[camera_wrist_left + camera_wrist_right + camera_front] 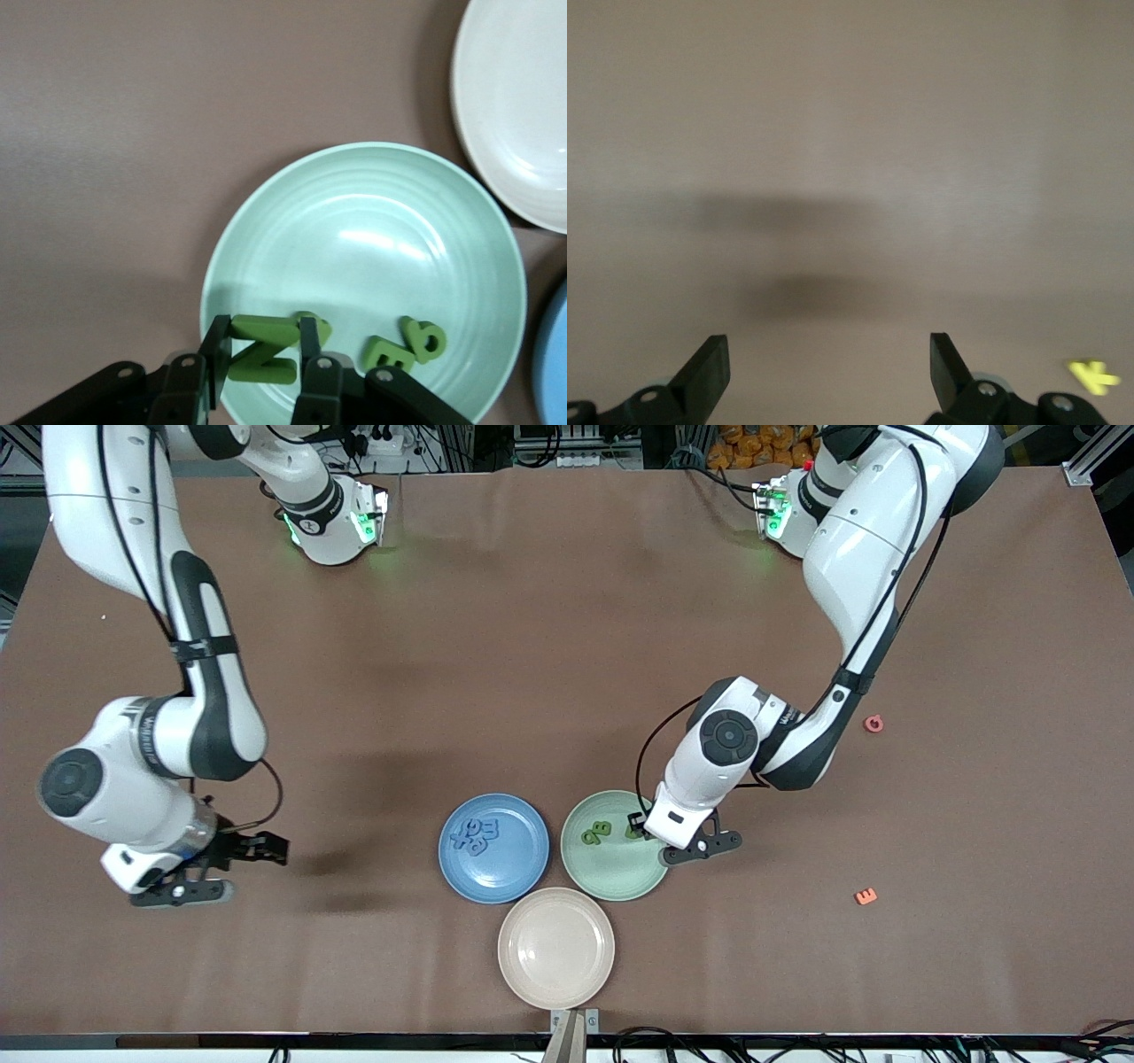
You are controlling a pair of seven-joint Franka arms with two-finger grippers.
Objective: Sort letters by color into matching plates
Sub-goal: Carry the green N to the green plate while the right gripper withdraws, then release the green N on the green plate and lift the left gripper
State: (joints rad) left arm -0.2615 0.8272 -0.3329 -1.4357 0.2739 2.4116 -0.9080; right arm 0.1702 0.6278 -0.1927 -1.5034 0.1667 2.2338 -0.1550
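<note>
I am holding a green Z letter (260, 351) in my left claw (262, 372), clamped across its middle, over the edge of the mint green plate (372, 212) toward the left arm's end. It looks like light, squashy foam, so a gentle pinch on its flat sides should do. My right claw (829, 372) is moving, spread apart, over bare bench (567, 646).

The table (549, 646) is brown. One plate (461, 868) is blue with blue letters (476, 834) in it. One plate (611, 872) is pale green with green letters (596, 832). The beige plate (556, 948) is plain. One small letter is orange and another is red.
</note>
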